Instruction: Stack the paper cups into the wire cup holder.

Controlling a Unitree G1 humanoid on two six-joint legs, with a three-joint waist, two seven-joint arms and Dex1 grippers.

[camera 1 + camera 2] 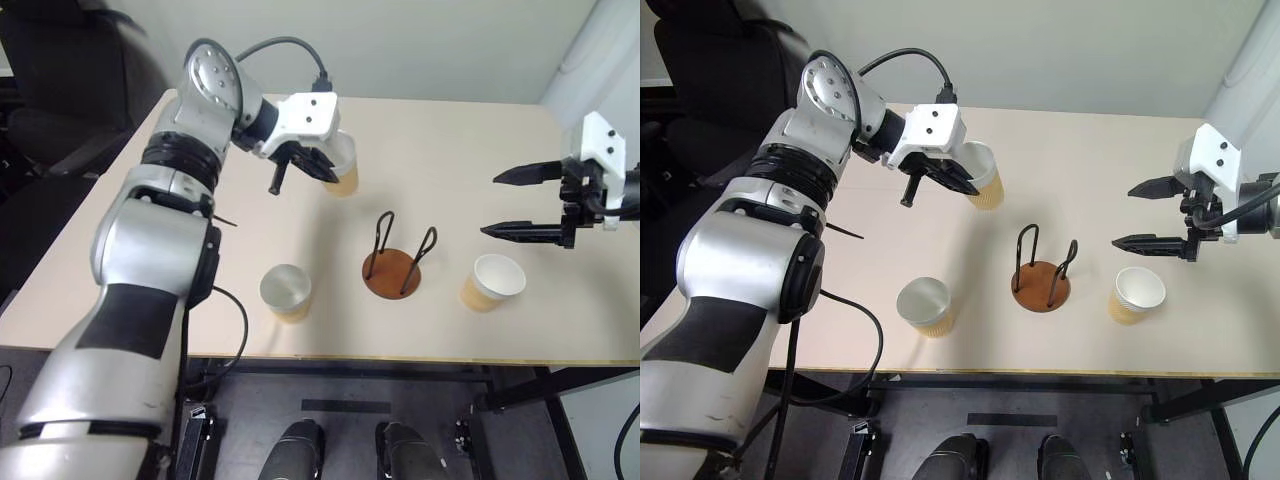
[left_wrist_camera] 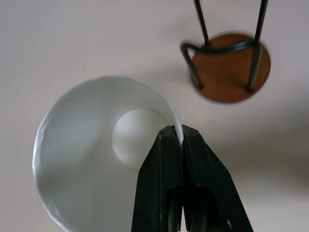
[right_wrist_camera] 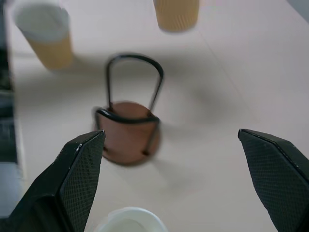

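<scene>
One paper cup [image 1: 343, 166] is pinched by the left pincer [image 1: 318, 163] at its rim, one finger inside the white wall and one outside, as seen in the left wrist view; the cup is held clear of the bench [image 1: 450, 140], mouth tilted toward the pincer, brown base pointing down and away; the wire cup holder [image 1: 393, 262] stands upright on the bench, its disc base flat and its black loops rising vertically, empty; it lies below the held cup, nearer the front edge of the bench and toward the robot's right; this offset is judged the relation the coming move turns on, since the cup's long axis is tilted while the holder's axis is vertical, so the cup would need righting and centring over the loops before lowering; a rim catching on a wire is the likely fault. The right pincer [image 1: 527, 203] is spread wide and holds nothing, hovering above the right-hand cup [image 1: 492, 282], which stands just right of the holder; a third cup [image 1: 286, 292] stands left of the holder near the front edge; the left arm is judged the one in play.
</scene>
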